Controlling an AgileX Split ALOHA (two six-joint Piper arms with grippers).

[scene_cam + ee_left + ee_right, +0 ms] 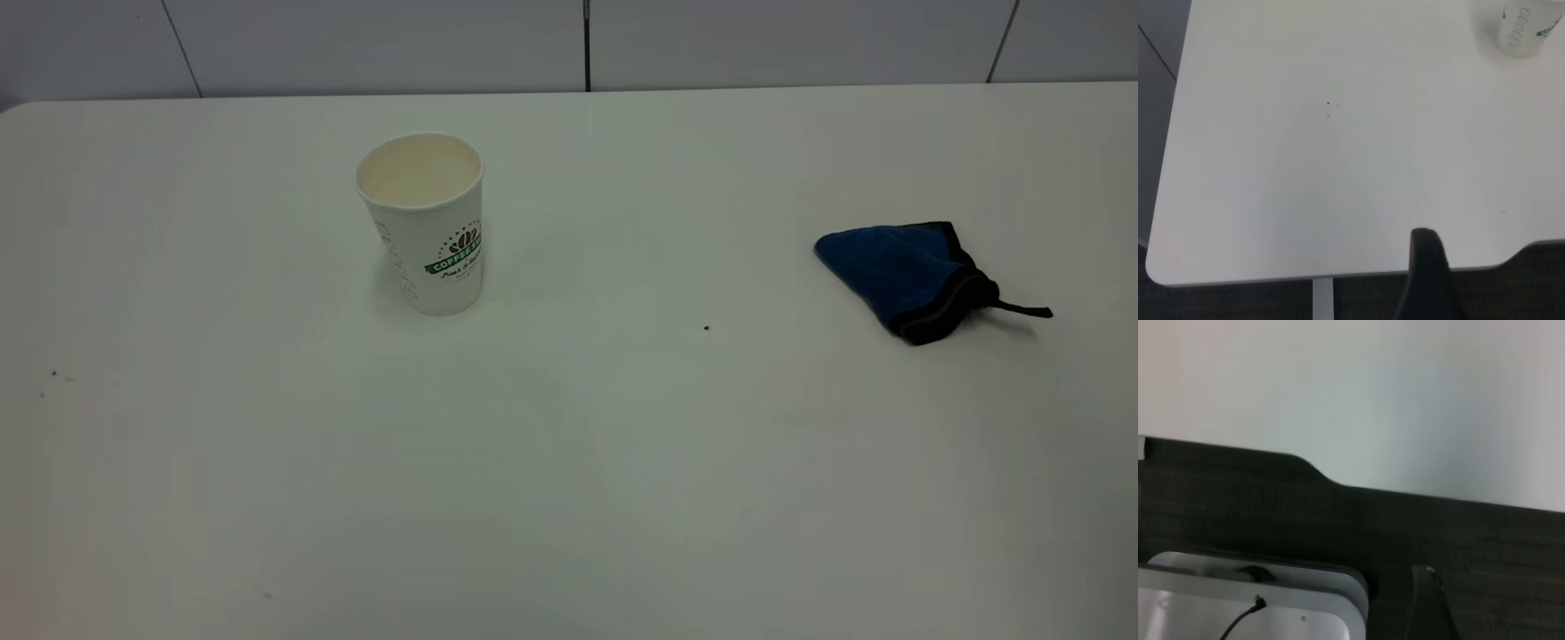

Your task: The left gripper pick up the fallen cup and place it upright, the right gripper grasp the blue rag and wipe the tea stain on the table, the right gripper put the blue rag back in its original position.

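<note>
Cup (pixel 425 227) upright, rag (pixel 907 274) resting, no stain visible on surface (pixel 569 462) beyond a few small dark specks.
Both pincers sit back past the near edge; left pincer (pixel 1426 277) is well short of cup, finger spread untellable; right likewise, rag outside its view.

Left arm: out of the exterior view; nothing of it reaches over the table from where I stand.
Left gripper (pixel 1426 273): only one dark fingertip shows in its own wrist view, sitting at the table's near edge; I cannot tell whether the fingers are apart or together.
Left gripper contact: the fingertip touches nothing that can be seen.
Right arm: also out of the exterior view, pulled back off the table.
Right gripper (pixel 1431 603): a single dark finger shows dimly in its wrist view, hanging over the dark floor beyond the table's edge; its spread cannot be told.
Right gripper contact: holding nothing visible.
</note>
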